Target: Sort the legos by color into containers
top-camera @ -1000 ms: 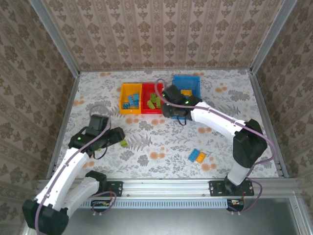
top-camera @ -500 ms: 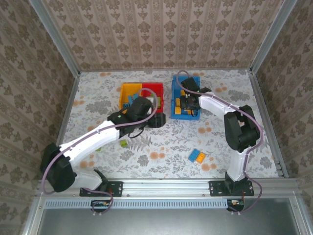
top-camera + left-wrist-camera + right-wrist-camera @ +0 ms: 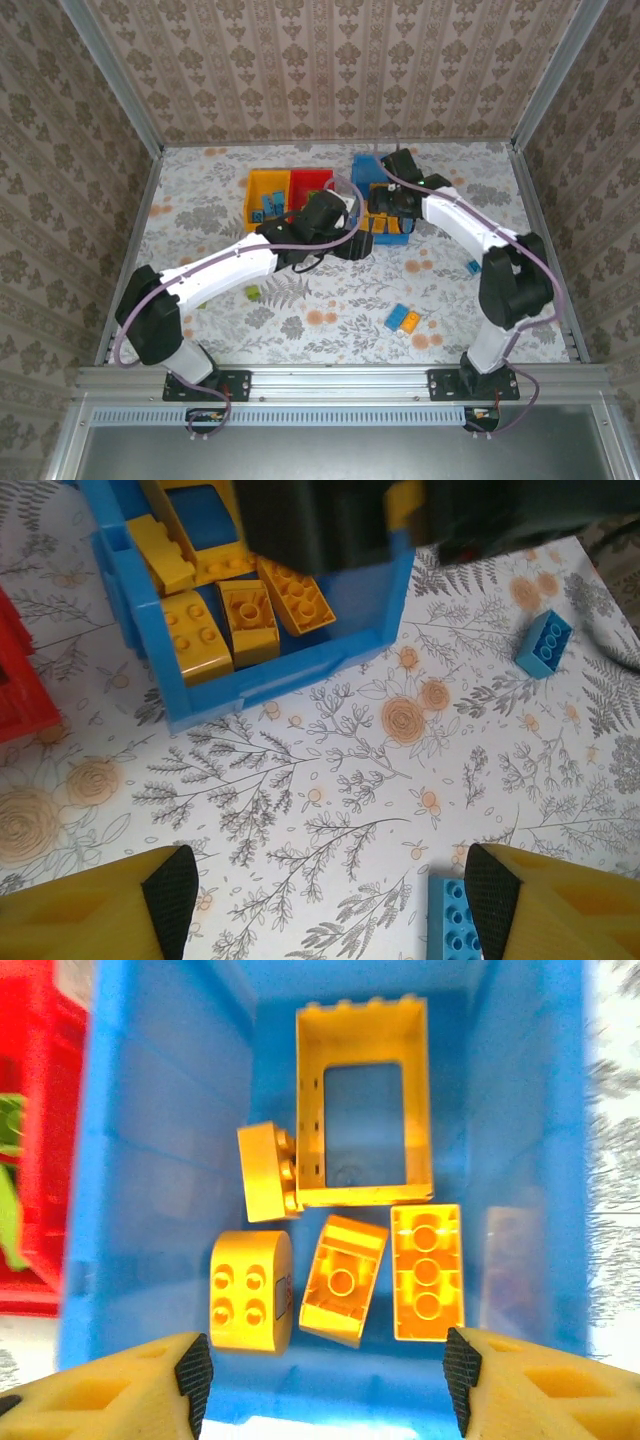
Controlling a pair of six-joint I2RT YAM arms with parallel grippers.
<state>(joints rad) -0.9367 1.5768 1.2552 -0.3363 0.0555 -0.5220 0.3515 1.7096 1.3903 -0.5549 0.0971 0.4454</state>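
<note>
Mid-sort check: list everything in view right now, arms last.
yellow bin: one, orange-yellow, left of the far row
red bin: one, red, middle of the row
blue bin: one, blue, right of the row
yellow bricks: five, yellow, in the blue bin
blue bricks: several, blue, in the yellow bin
green bricks: count unclear, green, in the red bin
loose bricks: five, on the table: a blue and orange pair, two green, one blue
table: one, floral print
left gripper: open, empty, over the table near the blue bin
right gripper: open, empty, above the blue bin
</note>
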